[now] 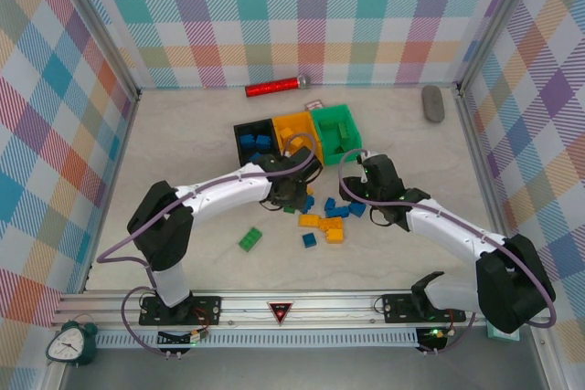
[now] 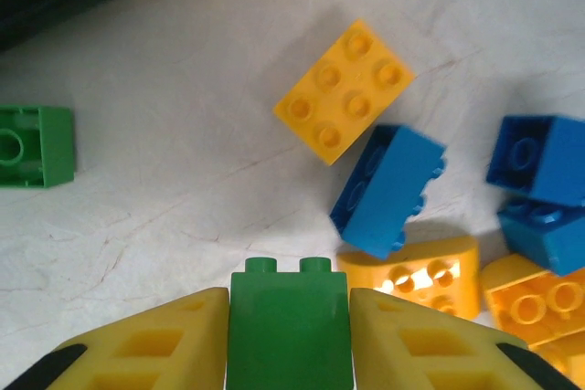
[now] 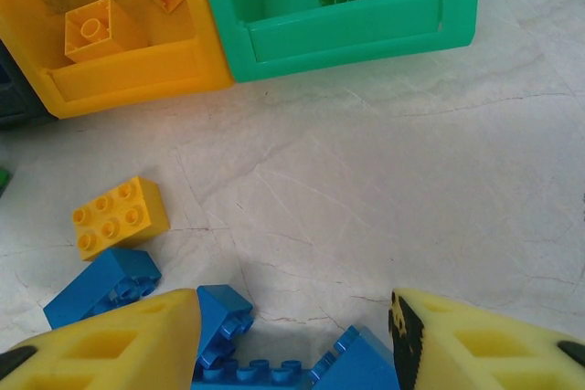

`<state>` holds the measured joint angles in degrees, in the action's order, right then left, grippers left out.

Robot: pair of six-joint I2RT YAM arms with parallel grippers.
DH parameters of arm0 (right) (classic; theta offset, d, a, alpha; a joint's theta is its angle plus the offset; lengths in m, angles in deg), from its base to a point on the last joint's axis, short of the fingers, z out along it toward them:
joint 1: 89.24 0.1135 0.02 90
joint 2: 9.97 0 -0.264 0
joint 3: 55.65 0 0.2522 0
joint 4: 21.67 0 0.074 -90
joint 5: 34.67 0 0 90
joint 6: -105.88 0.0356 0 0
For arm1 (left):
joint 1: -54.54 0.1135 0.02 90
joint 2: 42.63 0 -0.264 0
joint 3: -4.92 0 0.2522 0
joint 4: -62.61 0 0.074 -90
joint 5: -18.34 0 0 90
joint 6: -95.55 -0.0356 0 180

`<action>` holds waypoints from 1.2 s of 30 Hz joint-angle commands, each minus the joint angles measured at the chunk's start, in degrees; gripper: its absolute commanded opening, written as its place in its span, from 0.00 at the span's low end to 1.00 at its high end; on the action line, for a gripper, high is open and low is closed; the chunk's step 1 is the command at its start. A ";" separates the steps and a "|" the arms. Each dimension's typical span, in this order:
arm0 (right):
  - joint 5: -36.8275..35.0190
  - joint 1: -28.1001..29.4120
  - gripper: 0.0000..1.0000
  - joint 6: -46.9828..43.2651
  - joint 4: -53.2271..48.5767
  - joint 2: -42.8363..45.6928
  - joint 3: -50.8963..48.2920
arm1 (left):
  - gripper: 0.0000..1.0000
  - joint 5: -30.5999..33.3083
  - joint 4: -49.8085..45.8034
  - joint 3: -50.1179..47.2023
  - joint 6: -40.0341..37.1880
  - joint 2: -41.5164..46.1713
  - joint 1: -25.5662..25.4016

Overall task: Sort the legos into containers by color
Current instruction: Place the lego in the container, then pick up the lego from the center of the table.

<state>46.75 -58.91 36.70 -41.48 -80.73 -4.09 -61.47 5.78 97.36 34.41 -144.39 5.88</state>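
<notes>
My left gripper (image 2: 289, 303) pinches a small green plastic brick (image 2: 289, 344); a jolt could loosen it. I cannot tell whether my right gripper (image 3: 294, 303) grips anything.

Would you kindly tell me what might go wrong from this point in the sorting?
The left gripper holds a green brick; the green bin lies near the right arm, so carrying it there could bump that arm. Blue bricks crowd between the fingers of the right gripper, so it may catch two, or one crookedly.
</notes>
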 commanded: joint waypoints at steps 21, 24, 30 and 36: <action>-0.74 -0.84 0.57 1.68 0.88 3.62 -1.96 | 0.45 -6.05 6.79 59.64 -0.83 -34.55 11.53; -0.78 -0.88 0.57 1.63 0.64 3.05 -1.86 | 0.63 -6.51 5.99 62.63 0.50 -37.04 11.66; 0.04 -0.91 0.58 1.68 1.12 0.00 -1.08 | 0.66 -6.88 12.81 45.53 -0.53 -26.51 11.31; 4.64 -0.88 0.58 1.39 1.69 -6.29 1.22 | 0.67 -5.08 25.38 16.37 -1.48 -6.83 11.25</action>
<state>48.39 -59.35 37.75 -40.98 -84.58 -5.20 -67.65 22.89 120.99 34.19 -161.76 17.20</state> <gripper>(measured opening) 0.576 0.667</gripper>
